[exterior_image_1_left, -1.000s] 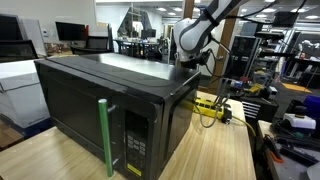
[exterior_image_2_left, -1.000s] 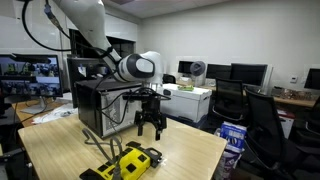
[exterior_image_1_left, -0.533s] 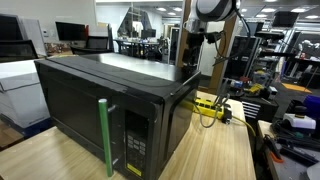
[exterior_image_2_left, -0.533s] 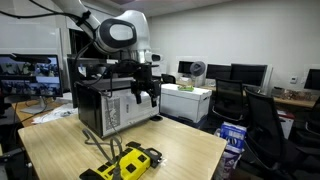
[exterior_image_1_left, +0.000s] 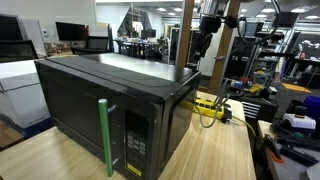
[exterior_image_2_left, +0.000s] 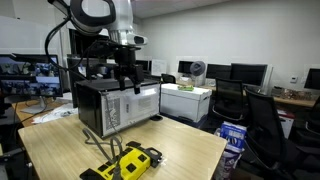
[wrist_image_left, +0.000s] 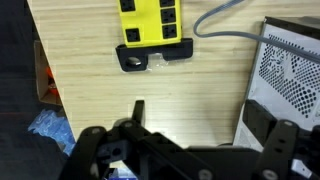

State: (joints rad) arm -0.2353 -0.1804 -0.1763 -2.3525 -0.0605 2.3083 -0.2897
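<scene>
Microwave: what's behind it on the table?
A yellow power strip lies flat on the table by the vented back of the microwave, with a grey cable running off it. Where the cable ends is out of frame. The microwave hides the table beneath it.

An office-like lab: rows of monitors, swivel chairs.

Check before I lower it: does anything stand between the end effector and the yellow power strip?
Nothing visible does. The open end effector hangs high over the table; the yellow power strip lies uncovered on it, and the microwave stands off to one side.
</scene>
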